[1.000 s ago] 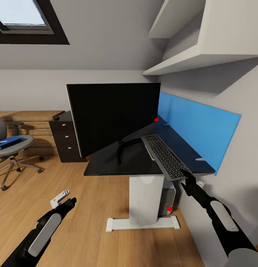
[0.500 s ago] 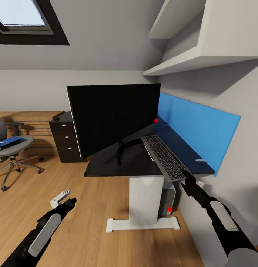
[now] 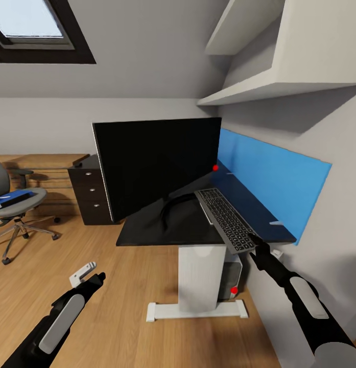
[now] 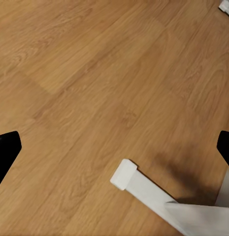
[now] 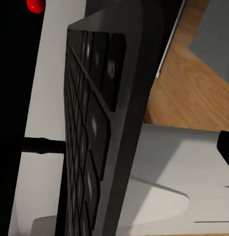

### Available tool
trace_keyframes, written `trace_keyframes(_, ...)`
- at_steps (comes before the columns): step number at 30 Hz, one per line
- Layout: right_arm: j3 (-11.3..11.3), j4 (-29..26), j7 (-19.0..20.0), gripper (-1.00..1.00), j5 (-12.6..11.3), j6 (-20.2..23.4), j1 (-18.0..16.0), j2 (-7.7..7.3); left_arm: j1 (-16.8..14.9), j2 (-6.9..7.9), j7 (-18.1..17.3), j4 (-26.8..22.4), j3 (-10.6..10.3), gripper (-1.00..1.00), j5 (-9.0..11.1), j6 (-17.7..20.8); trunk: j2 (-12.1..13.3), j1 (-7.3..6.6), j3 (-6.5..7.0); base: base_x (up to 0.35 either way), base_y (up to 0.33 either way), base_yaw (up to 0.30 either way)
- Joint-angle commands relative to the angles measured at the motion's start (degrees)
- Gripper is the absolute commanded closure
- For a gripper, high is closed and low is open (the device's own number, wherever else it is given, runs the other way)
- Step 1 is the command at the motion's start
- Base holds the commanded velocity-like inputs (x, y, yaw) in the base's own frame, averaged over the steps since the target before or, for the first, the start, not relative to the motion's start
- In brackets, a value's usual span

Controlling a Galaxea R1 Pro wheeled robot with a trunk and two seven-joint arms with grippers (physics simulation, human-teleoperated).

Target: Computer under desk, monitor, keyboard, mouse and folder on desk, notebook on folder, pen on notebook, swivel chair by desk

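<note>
Across the head view, slips down a little against a second ago, wall and counter [image 3: 147, 230] alike: reads as a camera shift, not a move of things. Leaves the task much where it stood. Still carries the monitor [image 3: 157, 163] mid-counter, angled toward the left edge. Well off to the left, on the floor, keeps the swivel chair [image 3: 14, 202] apart, with the blue folder [image 3: 12, 197] on its seat. Below the front right corner, shelters the computer [image 3: 233, 271]. Along the right side, bears the keyboard [image 3: 223, 217] tilted, with its near end jutting past the front edge. Reaches that near end with the right claw [image 3: 258, 241], spread open, not closed on it. Hangs the left claw [image 3: 91, 276] low over the floor, spread wide, fingertips [image 4: 6, 147] far apart, grasping nothing.
</note>
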Motion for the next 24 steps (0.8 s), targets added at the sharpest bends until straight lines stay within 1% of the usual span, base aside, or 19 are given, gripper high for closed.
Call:
trace_keyframes(1,-0.12,0.01,0.08,-1.00,-0.24,0.34,-0.03,0.01,-0.04,0.05,0.41,-0.08,-0.14,-1.00,0.29,0.08,-0.03,-0.01,-0.06,0.000,0.000,0.000)
trace_keyframes(14,-0.12,0.08,0.08,-1.00,-0.22,0.33,-0.03,0.01,-0.04,0.02,0.38,0.40,-0.14,-1.00,0.27,0.03,-0.03,-0.01,-0.06,-0.003,0.000,0.000)
trace_keyframes(24,-0.03,0.10,0.08,-1.00,-0.22,0.35,-0.03,0.01,-0.04,0.08,0.32,0.70,-0.14,-1.00,0.24,0.00,-0.03,-0.01,-0.06,-0.068,0.000,0.000)
